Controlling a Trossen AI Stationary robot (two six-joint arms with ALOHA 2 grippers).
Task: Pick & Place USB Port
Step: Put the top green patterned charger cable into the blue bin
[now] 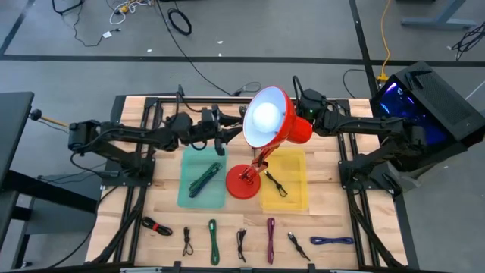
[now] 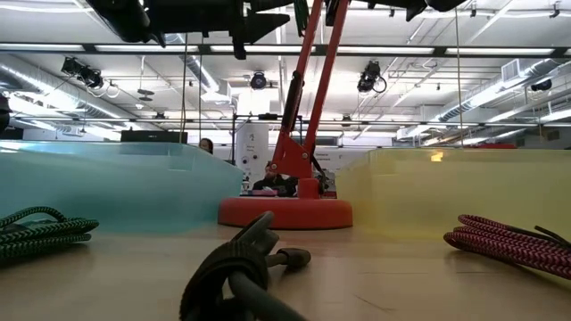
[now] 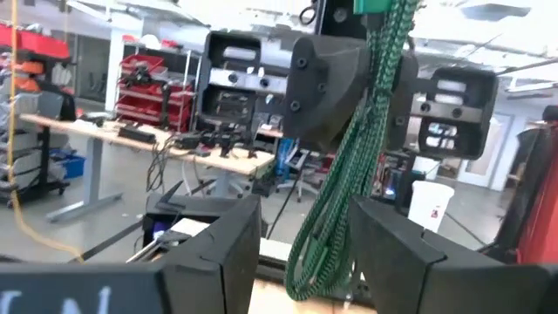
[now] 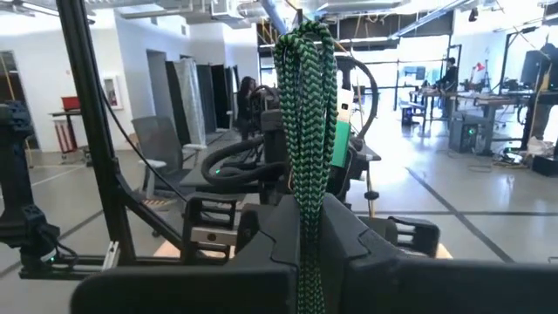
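Green braided cable (image 4: 305,131) hangs vertical, pinched between pressed-together fingers of right gripper (image 4: 307,228), high above table behind red lamp (image 1: 261,133). Left gripper (image 3: 305,253) faces it, fingers spread around cable's lower loop. Green tray (image 1: 203,178) lies below, toward left arm.

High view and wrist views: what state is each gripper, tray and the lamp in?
Right gripper: shut on green cable.
Left gripper: open, fingers either side of green cable.
Teal tray: holds two dark cables.
Yellow tray: holds one black cable.
Red lamp: upright between trays.
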